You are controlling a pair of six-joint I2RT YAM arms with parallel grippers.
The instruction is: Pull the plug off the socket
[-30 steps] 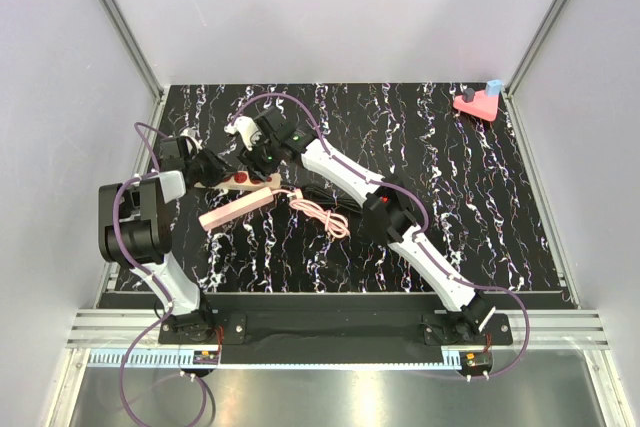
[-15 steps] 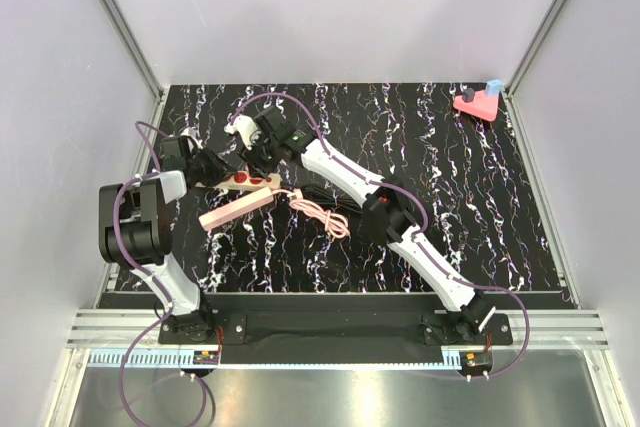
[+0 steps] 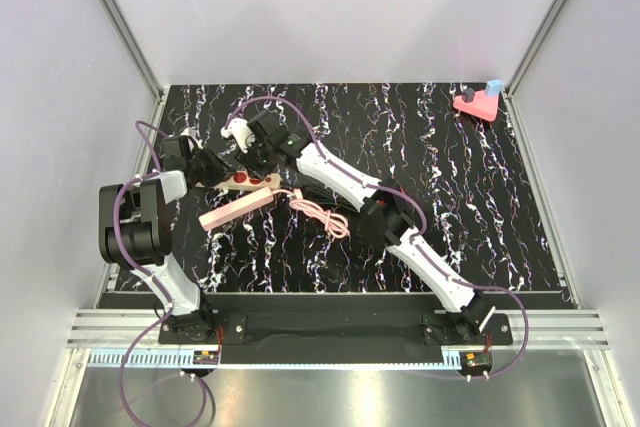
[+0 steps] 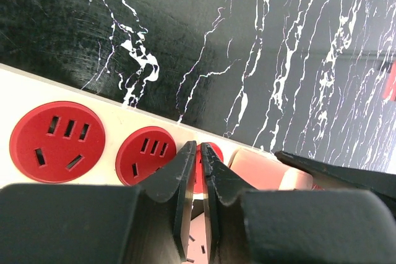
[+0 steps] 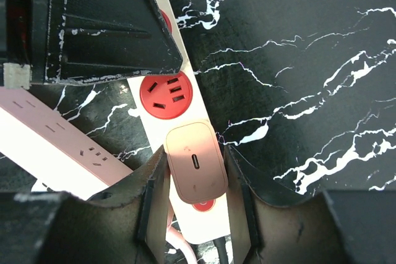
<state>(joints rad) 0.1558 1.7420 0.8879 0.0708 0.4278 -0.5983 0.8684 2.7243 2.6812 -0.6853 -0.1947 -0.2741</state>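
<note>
**Inspector:** Nearest items?

**Assistant:** A pink power strip [image 3: 238, 207] lies askew on the marbled surface [image 3: 450, 207]. A looped pink cable [image 3: 322, 217] is just right of it.

**Inspector:** The socket?

**Assistant:** The socket [image 3: 248, 180] lies just behind the pink strip, toward the left of the surface, red outlets up. The plug [image 5: 195, 162] sits on it, over a red outlet.

**Inspector:** Pincers?

**Assistant:** The right pincer [image 5: 195, 153] is closed on the plug, one finger against each side. The left pincer [image 4: 198, 146] is narrowed to a sliver with nothing between its fingers, its tips over a red outlet. Contact cannot be confirmed.

**Inspector:** Far end?

**Assistant:** A pink triangular block [image 3: 477, 103] sits in the far right corner, well apart.
</note>
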